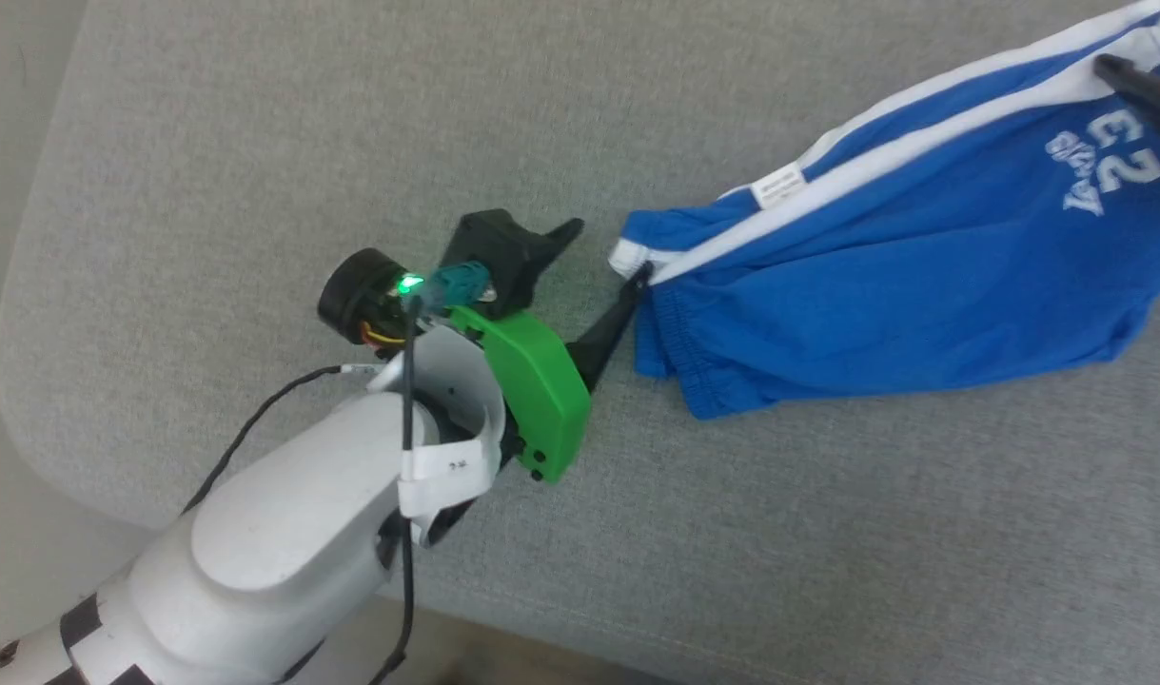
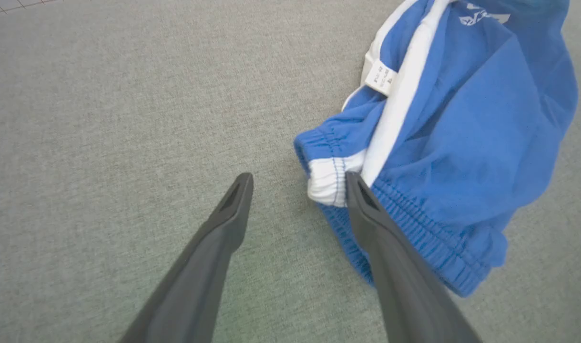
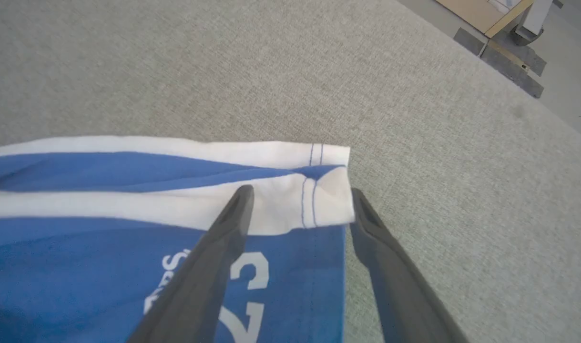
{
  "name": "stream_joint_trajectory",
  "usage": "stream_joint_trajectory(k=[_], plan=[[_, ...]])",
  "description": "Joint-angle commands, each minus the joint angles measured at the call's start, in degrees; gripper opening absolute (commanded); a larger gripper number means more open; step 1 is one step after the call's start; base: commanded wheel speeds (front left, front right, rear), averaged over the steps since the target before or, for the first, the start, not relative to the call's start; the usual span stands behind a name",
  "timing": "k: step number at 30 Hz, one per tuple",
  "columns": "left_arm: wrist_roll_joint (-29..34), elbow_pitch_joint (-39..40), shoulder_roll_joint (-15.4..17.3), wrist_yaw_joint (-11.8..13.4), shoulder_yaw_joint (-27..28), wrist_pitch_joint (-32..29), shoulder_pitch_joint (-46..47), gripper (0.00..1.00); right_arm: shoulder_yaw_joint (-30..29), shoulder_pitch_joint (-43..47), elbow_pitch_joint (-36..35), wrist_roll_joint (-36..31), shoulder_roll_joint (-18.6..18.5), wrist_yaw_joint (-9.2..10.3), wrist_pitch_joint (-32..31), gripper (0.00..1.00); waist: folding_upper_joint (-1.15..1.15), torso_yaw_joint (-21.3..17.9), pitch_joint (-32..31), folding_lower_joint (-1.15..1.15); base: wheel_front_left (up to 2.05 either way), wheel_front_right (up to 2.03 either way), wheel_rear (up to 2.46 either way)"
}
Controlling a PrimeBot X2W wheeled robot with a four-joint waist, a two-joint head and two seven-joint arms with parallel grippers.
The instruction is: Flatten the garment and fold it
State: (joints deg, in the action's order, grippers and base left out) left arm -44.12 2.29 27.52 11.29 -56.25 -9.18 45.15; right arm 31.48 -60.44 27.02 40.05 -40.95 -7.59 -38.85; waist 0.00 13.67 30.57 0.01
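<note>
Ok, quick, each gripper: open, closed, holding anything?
Left gripper: open, holding nothing, at the waistband of the shorts.
Right gripper: open, holding nothing, fingers astride the leg hem.

- Open grey worktop (image 1: 256, 143) runs left of the shorts (image 1: 903, 276) and along their near side, leaving room for a pass.
- Left end effector (image 2: 298, 178), fingers spread, crowds the waistband, with one finger touching cloth.
- Right end effector (image 3: 300, 190), fingers spread, straddles the hem corner, with open worktop beyond.

The white forearm (image 1: 275, 552) is being fronted by a green plate (image 1: 532, 390) and trailed by a black cable (image 1: 408, 580); a green light (image 1: 410, 283) is being shown behind the left gripper's (image 2: 299, 175) dark fingers (image 2: 209, 257).
</note>
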Motion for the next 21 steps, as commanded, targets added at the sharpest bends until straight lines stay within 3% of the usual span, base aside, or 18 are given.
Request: stream_joint_trajectory(k=[1,7,13,21], plan=[[0.0,-0.5,0.5,0.6,0.5,0.7,-0.7,1.00,0.6,0.6,0.2,0.9,0.2,0.10,1.8,1.00,0.00,-1.6,-3.6,-0.01,0.00,0.00,0.00],[1.7,-2.6,3.3,2.1,1.6,3.7,-2.2,1.00,4.2,3.5,-2.0,4.2,-0.8,0.10,12.8,1.00,0.00,-3.4,-9.9,-0.01,0.00,0.00,0.00],[1.0,-3.2,4.8,5.5,4.7,8.2,-5.2,1.00,6.6,7.7,-4.8,5.0,-2.9,0.10,25.2,1.00,0.00,-4.9,-14.1,-0.01,0.00,0.00,0.00],[2.6,-2.8,8.7,10.3,8.6,17.4,-11.3,1.00,4.6,14.6,-1.9,6.4,-3.0,0.10,31.5,1.00,0.00,-5.4,-16.4,-0.01,0.00,0.00,0.00]])
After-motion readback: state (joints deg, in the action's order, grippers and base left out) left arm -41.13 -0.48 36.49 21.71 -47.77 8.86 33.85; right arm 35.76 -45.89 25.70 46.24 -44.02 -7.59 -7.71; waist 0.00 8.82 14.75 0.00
